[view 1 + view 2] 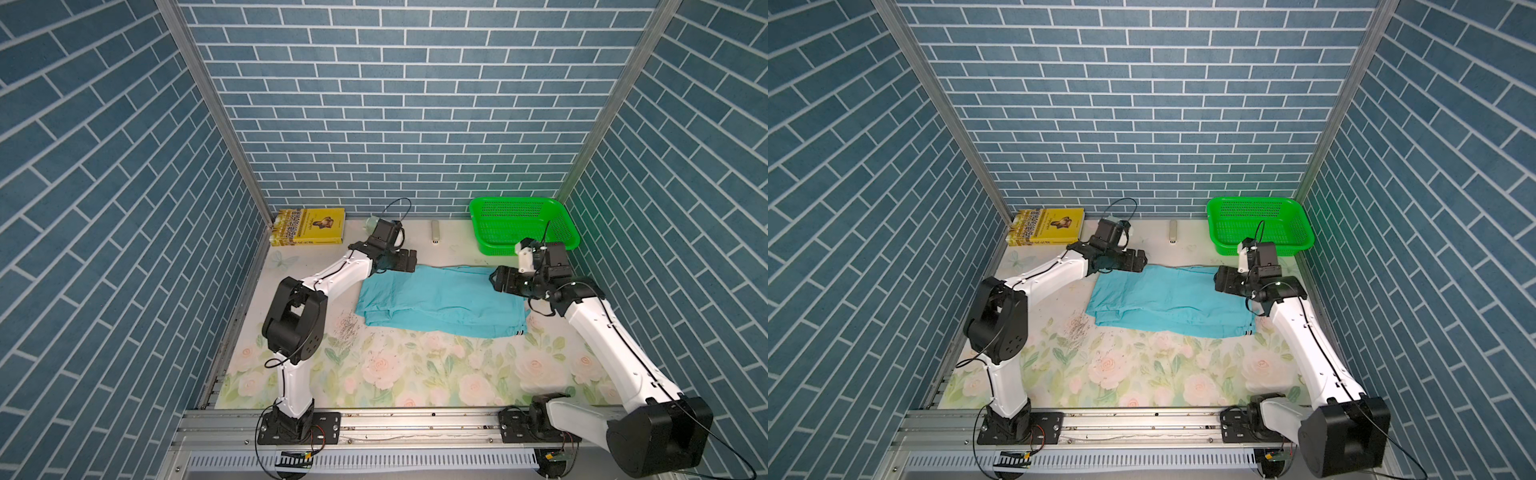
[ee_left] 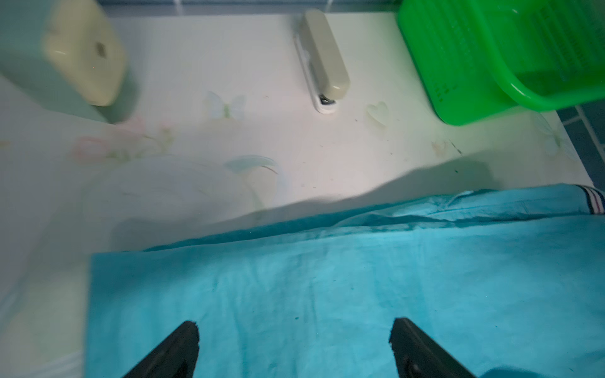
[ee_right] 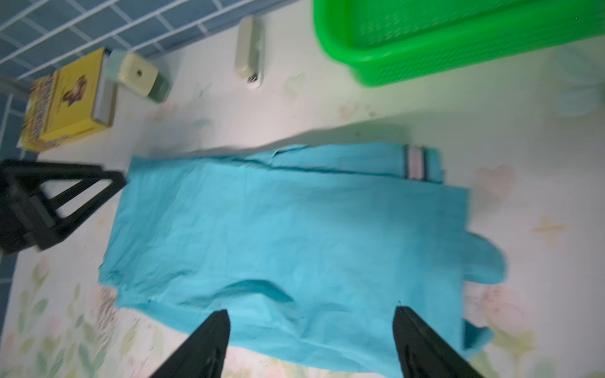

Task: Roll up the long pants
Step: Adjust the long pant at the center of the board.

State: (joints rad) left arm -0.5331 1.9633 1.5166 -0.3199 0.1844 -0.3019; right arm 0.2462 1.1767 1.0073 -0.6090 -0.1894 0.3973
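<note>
The long pants lie folded flat into a wide teal rectangle in the middle of the floral table. A striped band shows at the near right corner. My left gripper hovers open over the far left corner of the long pants, nothing between its fingers. My right gripper is open too, over the right end of the long pants, holding nothing. A second striped band shows along the far edge.
A green basket stands at the back right, close behind my right wrist. A yellow book lies at the back left, with a small cream and pale green block beside it. A grey stapler rests by the back wall.
</note>
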